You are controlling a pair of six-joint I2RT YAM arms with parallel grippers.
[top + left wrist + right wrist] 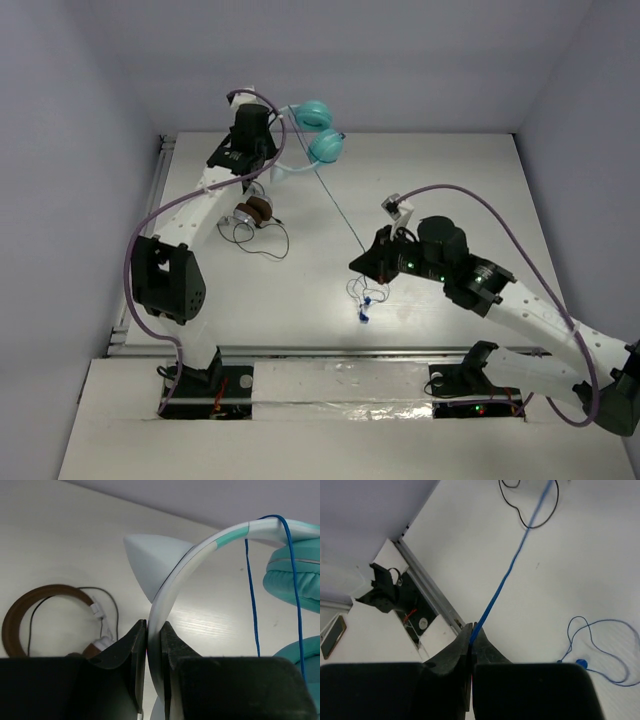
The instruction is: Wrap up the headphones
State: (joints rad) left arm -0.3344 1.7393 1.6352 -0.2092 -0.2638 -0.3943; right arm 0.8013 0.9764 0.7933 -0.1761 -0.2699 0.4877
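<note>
Above the table (pixel 450 180), left jaws clamp the headphones (pixel 325 148), right jaws pinch their cable (pixel 502 587)

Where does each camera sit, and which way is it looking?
Top external: above and behind the robot, looking down at the table; left arm and right arm show.
Left wrist: on the left arm, looking along the left claw, shut on the white headband.
Right wrist: on the right arm, looking along the right claw, pinching the blue cable.
Shared: top and left wrist both show the brown headphones.

The headphones (pixel 172 580) look glossy, smooth plastic; the table (pixel 450 190) matt, perhaps laminate.
</note>
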